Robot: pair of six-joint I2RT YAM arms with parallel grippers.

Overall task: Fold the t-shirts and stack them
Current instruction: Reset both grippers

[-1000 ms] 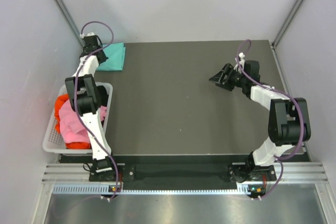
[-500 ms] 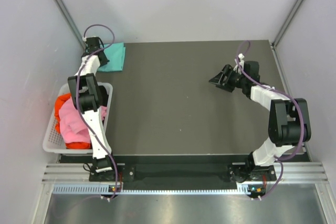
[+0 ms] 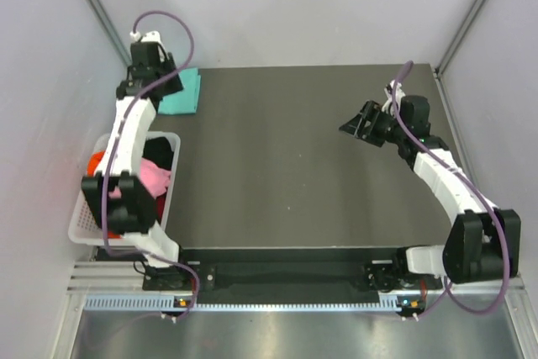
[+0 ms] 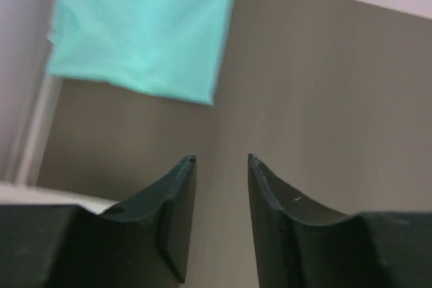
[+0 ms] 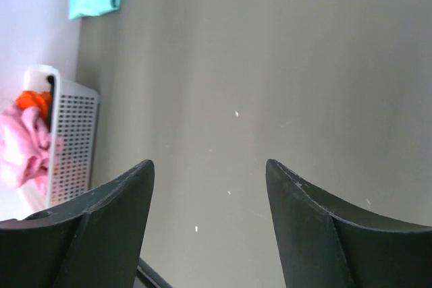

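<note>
A folded teal t-shirt (image 3: 185, 94) lies flat at the table's far left corner; in the left wrist view the teal t-shirt (image 4: 142, 28) sits ahead of the jaws. My left gripper (image 3: 164, 86) hovers over its near edge, and the gripper (image 4: 221, 160) is open with only bare table between its fingers. A pink t-shirt (image 3: 151, 178) and a red-orange t-shirt (image 3: 94, 160) lie crumpled in the basket. My right gripper (image 3: 353, 128) hangs open and empty over the right half of the table, and the right gripper (image 5: 209, 164) points toward the left side.
A white lattice basket (image 3: 84, 224) stands at the table's left edge beside the left arm; from the right wrist the basket (image 5: 71, 139) shows at the far left. Grey walls close in the back and both sides. The dark tabletop (image 3: 294, 166) lies between the arms.
My left gripper has opened and lifted off the teal t-shirt, which stays folded on the table. The left arm has swung up and back. The right arm shifted slightly right.
</note>
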